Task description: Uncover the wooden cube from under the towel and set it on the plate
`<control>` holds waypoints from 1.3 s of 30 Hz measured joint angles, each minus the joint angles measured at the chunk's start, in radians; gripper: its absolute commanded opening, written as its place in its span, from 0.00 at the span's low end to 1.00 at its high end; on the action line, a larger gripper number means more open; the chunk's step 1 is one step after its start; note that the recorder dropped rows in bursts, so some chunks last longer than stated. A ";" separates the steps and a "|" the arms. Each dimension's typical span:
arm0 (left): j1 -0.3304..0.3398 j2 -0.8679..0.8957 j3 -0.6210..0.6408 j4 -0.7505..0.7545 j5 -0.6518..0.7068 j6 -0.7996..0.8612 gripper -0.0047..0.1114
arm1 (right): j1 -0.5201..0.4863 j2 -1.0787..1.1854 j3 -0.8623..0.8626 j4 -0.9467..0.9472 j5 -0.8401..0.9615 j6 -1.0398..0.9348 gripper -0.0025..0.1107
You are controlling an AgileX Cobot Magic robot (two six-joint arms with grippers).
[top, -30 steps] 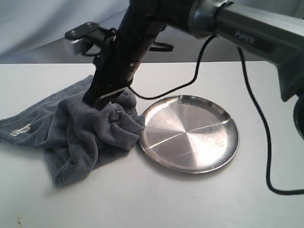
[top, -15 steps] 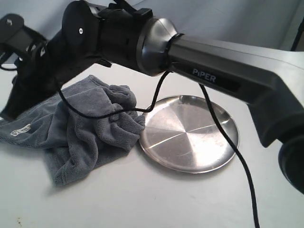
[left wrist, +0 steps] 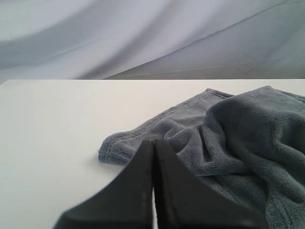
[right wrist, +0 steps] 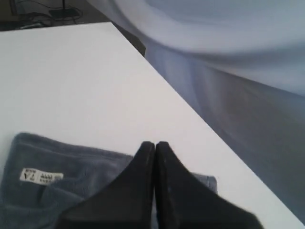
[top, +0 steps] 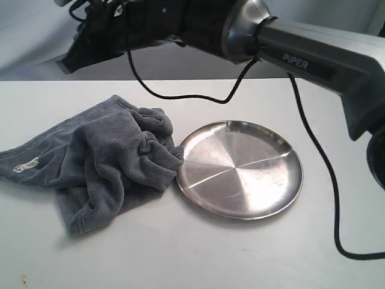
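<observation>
Operator: Step in hand?
Checker: Uncovering is judged not yet done. No cube is seen; it is presumed hidden under the towel (top: pixel 102 162), which is bunched just left of the plate (top: pixel 240 171), touching its rim.
Operator: Grippers?
Checker: Right gripper (right wrist: pixel 155 144) is held high, clear of the towel, jaws pressed together, nothing gripped. Left gripper (left wrist: pixel 153 142) is likewise closed and empty, near the towel's corner.
Operator: Next move?
Checker: Jaws would need to be opened, a fold pinched and the cloth drawn aside.
Operator: Materials?
Checker: Towel: grey plush, soft, heaped in folds, white label (top: pixel 25 164) at one edge. Plate: round, shallow-rimmed, brushed steel, nothing on it.
</observation>
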 measured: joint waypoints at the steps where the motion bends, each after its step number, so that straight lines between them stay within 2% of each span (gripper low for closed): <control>1: 0.000 0.000 0.000 0.000 0.000 0.000 0.04 | -0.015 0.000 0.000 0.000 0.024 0.000 0.02; 6: 0.000 0.000 0.000 0.000 0.000 0.000 0.04 | -0.063 -0.013 0.000 -0.020 0.239 0.000 0.02; 14: 0.000 0.000 0.000 0.000 0.000 0.000 0.04 | -0.076 -0.029 0.000 -0.062 0.525 0.000 0.02; 27: 0.000 0.000 0.000 0.000 0.000 0.000 0.04 | -0.076 -0.029 0.000 -0.064 0.691 0.000 0.04; 29: 0.000 0.000 0.000 0.000 0.000 0.000 0.04 | -0.074 -0.029 0.000 -0.064 0.694 0.000 0.10; 31: 0.000 0.000 0.000 0.000 0.000 0.000 0.04 | -0.073 -0.029 0.000 -0.064 0.694 -0.007 0.22; 34: 0.000 0.000 0.000 0.000 0.000 0.000 0.04 | -0.061 -0.029 0.000 -0.071 0.696 -0.015 0.49; 35: 0.000 0.000 0.000 0.000 0.000 0.000 0.04 | -0.056 -0.029 0.000 -0.073 0.696 -0.023 0.65; 37: 0.000 0.000 0.000 0.000 0.000 0.000 0.04 | -0.046 -0.029 0.000 -0.097 0.696 -0.046 0.86; 38: 0.000 0.000 0.000 0.000 0.000 0.000 0.04 | -0.042 -0.029 0.000 -0.117 0.696 -0.052 0.95; 39: 0.000 0.000 0.000 0.000 0.000 0.000 0.04 | -0.034 -0.025 0.000 -0.141 0.696 -0.057 0.95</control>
